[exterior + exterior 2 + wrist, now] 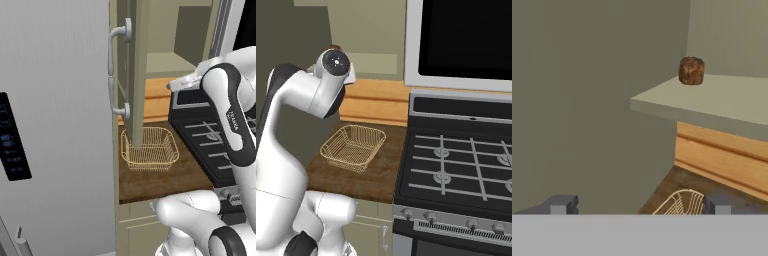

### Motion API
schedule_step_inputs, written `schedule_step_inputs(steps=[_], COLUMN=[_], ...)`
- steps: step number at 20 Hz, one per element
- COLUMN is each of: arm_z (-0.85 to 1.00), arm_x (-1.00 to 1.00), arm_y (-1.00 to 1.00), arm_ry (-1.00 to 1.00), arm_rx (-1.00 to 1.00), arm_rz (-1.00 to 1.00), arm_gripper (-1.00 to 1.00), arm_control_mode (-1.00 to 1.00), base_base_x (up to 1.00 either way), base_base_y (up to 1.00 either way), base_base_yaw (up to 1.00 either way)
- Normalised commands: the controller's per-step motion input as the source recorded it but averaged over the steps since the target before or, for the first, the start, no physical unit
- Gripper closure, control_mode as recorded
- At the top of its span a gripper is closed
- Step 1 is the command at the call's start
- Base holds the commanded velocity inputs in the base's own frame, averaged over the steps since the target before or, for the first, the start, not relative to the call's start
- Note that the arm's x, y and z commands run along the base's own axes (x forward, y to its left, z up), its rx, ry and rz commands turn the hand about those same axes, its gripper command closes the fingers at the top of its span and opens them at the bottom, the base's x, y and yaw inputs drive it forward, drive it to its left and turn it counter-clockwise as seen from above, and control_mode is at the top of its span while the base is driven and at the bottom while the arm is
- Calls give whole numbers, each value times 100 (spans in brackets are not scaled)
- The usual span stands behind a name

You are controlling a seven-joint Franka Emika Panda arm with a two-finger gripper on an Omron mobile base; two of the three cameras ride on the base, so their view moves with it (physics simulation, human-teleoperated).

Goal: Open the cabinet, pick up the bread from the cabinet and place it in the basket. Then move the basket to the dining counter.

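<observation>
Cabinet (135, 70): door swung open, edge-on above the basket. Bread (691, 70): upright on the cabinet's shelf, near its back edge, well above the basket. Basket (150, 148): on the kitchen countertop (165, 177) below the cabinet, beside the stove (461, 160). Gripper (639, 205): fingers spread wide, nothing between them, facing the shelf

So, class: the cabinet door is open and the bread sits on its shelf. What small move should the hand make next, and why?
Probably advance the hand, fingers apart and empty, up toward the bread, which sits untouched on the shelf of the open cabinet; the basket below holds nothing yet.
</observation>
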Motion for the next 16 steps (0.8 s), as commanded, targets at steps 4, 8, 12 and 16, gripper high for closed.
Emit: schedule_step_inputs(steps=[4, 8, 12, 16], arm_z=[68, 19, 0, 0], arm_x=[23, 35, 59, 79], arm_y=[1, 7, 1, 0], arm_ry=[-3, 8, 9, 3], arm_rx=[-2, -7, 5, 15], arm_rz=[-18, -5, 0, -1], arm_gripper=[-100, -100, -100, -100], arm_control_mode=[-100, -100, -100, -100], base_base_x=[0, 0, 0, 0], base_base_y=[0, 0, 0, 0], base_base_yaw=[0, 0, 0, 0])
